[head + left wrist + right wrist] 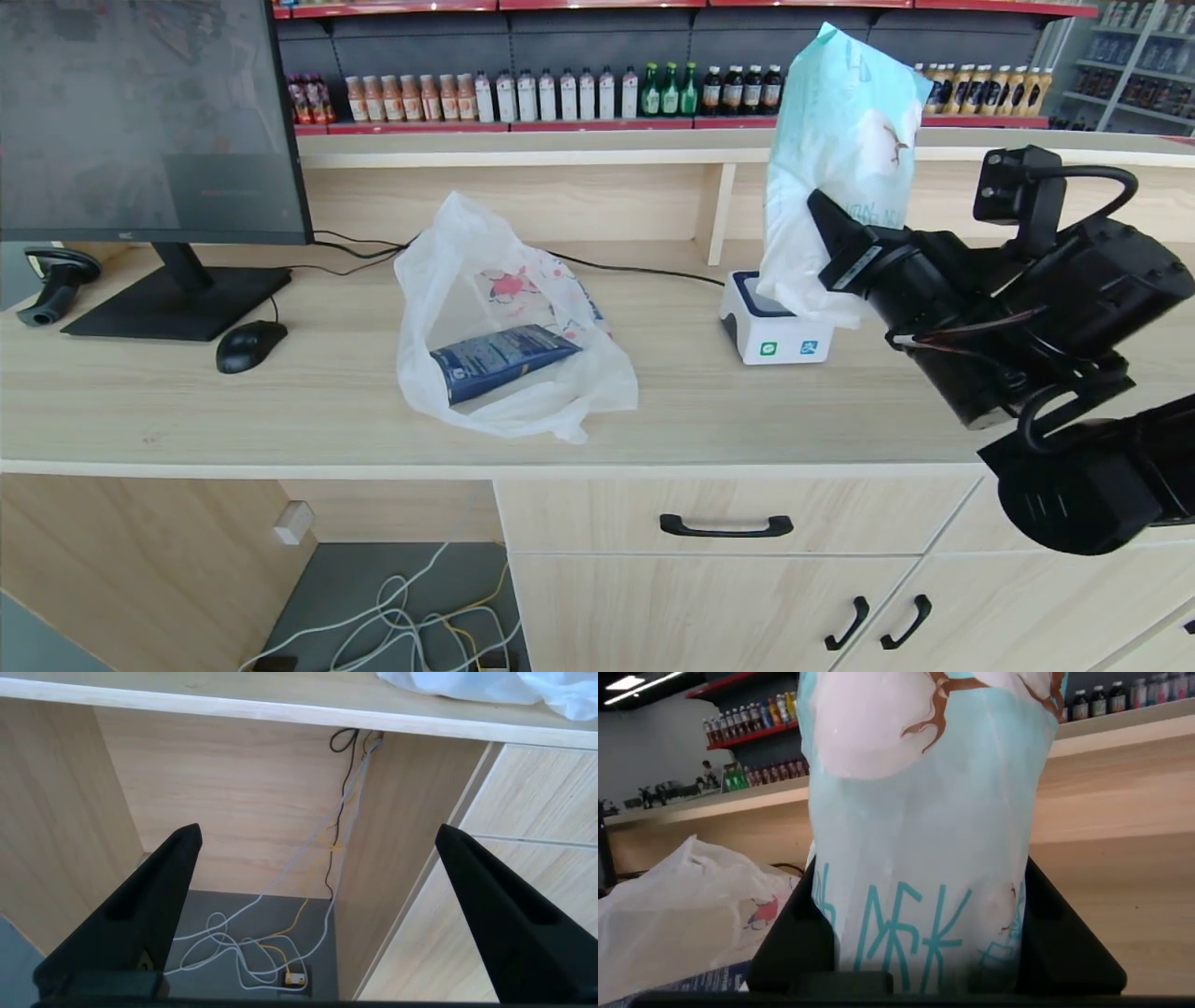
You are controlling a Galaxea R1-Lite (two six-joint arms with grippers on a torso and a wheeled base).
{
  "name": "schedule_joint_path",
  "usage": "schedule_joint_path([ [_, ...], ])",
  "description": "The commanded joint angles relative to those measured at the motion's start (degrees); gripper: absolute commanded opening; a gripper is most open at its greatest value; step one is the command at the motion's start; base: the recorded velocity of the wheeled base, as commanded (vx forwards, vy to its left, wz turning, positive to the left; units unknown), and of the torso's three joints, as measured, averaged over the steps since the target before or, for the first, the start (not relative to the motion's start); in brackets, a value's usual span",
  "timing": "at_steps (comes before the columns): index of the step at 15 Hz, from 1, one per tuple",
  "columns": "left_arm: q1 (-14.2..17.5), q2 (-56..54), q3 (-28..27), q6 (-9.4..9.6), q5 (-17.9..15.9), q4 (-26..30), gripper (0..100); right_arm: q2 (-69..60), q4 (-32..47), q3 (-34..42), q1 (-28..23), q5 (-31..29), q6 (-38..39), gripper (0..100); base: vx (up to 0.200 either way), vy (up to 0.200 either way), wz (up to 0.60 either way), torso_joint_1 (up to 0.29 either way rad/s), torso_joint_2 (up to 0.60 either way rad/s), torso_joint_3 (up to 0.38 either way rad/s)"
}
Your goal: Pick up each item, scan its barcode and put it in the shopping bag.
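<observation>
My right gripper [831,245] is shut on a tall light-blue and white soft pack [840,159], held upright with its lower end just over the small white barcode scanner [773,333] on the counter. In the right wrist view the pack [924,831] stands between the black fingers [799,938]. A white plastic shopping bag [504,317] lies open at the counter's middle with a dark blue packet [499,357] inside. My left gripper [318,915] hangs open below the counter edge, facing the open cabinet bay with cables.
A monitor [149,121] on its stand, a black mouse [250,344] and a handheld scanner [51,285] occupy the counter's left. Cables run along the back. Drawers with black handles [726,528] sit below. Shelves of bottles [560,93] line the back wall.
</observation>
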Motion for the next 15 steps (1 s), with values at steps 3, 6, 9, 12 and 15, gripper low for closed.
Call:
schedule_joint_path([
  [3,0.0,0.0,0.0,0.0,0.0,0.0,100,-9.6,0.2,11.3,-3.1,-1.8,0.4,0,0.0,0.0,0.0,0.0,0.0,0.0],
  [6,0.0,0.0,0.0,-0.17,0.0,-0.1,100,-9.5,-0.2,11.8,-2.6,-2.6,-1.1,0,0.0,0.2,0.0,-0.001,0.01,0.002],
  [9,0.0,0.0,0.0,-0.17,0.0,-0.1,100,-9.1,-2.7,14.9,-2.6,-2.4,-2.0,0,0.0,0.2,0.0,0.006,0.0,-0.001],
  [12,0.0,0.0,0.0,-0.17,0.0,-0.1,100,-9.1,-3.6,15.8,-2.7,-1.6,-3.0,0,0.0,0.2,0.0,-0.006,0.0,0.001],
  [15,0.0,0.0,0.0,-0.09,0.0,0.0,100,-8.3,-4.1,15.6,-2.6,-1.1,-3.1,0,0.0,0.133,0.0,0.006,0.0,0.002],
])
